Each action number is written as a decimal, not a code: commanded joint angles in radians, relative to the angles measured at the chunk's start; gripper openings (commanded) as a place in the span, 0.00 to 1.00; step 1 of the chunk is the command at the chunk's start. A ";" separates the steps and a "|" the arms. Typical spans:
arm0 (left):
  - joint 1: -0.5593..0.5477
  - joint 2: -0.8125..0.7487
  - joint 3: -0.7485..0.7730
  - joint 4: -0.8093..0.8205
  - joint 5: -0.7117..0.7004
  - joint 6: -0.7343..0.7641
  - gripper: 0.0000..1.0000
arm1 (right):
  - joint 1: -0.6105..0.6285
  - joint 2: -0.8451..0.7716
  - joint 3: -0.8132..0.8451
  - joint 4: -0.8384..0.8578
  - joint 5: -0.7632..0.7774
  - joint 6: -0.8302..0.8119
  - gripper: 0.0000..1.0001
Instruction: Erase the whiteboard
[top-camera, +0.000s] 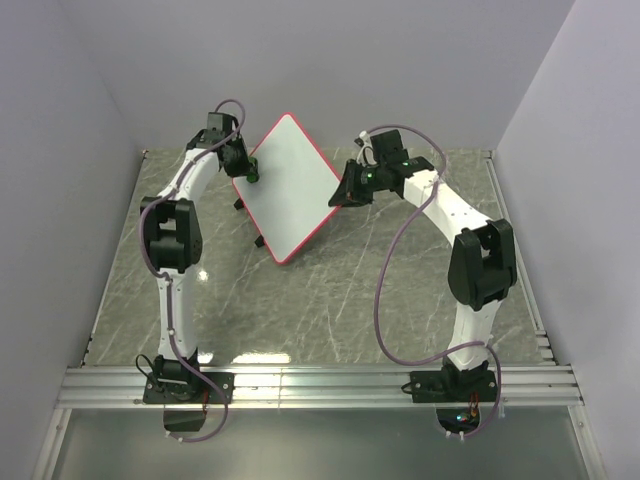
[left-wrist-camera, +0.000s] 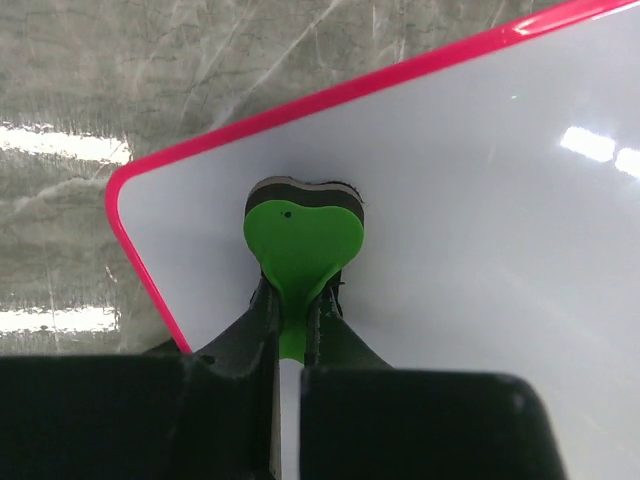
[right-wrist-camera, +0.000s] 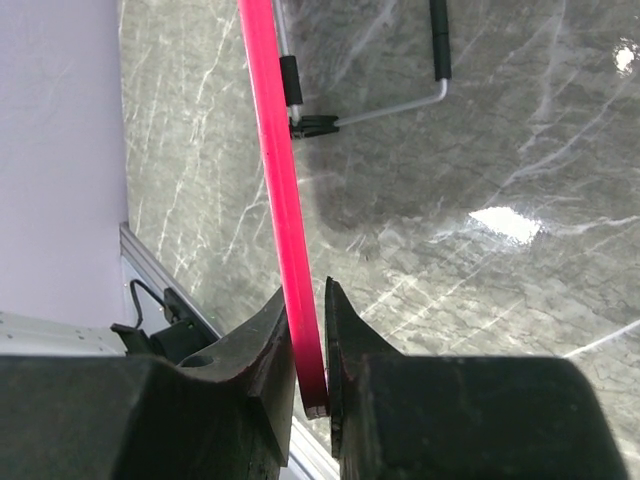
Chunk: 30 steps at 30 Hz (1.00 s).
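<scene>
1. grey marbled table (top-camera: 330, 300), pale walls (top-camera: 400, 60) on three sides.
2. blank whiteboard (top-camera: 295, 190), tilted, near the table's far side.
3. right gripper (top-camera: 345, 190) pinches its rim; left gripper (top-camera: 250, 172) holds a green eraser (left-wrist-camera: 300, 240) against it.

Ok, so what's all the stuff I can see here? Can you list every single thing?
whiteboard: one, white with a pink-red rim, tilted, middle of the table, no scribbles showing
eraser: one, green heart shape with a dark pad, against the board near a corner
stand: one, silver wire with black sleeves, behind the board
table: one, grey-green marble look, under everything
rail: one, silver, along the near edge
cables: two, purple, looping along the arms
arms: two, white and black, based at the rail
left pincer: one, black, shut on the eraser
right pincer: one, black, shut on the whiteboard's rim
</scene>
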 joint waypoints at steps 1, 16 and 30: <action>0.000 -0.090 0.000 0.001 0.019 -0.019 0.00 | 0.030 0.029 0.067 -0.050 0.071 -0.027 0.14; 0.098 -0.348 -0.221 0.016 -0.074 -0.025 0.00 | 0.010 -0.024 0.128 -0.047 0.118 -0.012 1.00; 0.110 -0.524 -0.744 -0.031 -0.294 -0.031 0.02 | -0.257 -0.383 -0.027 -0.058 0.167 -0.023 1.00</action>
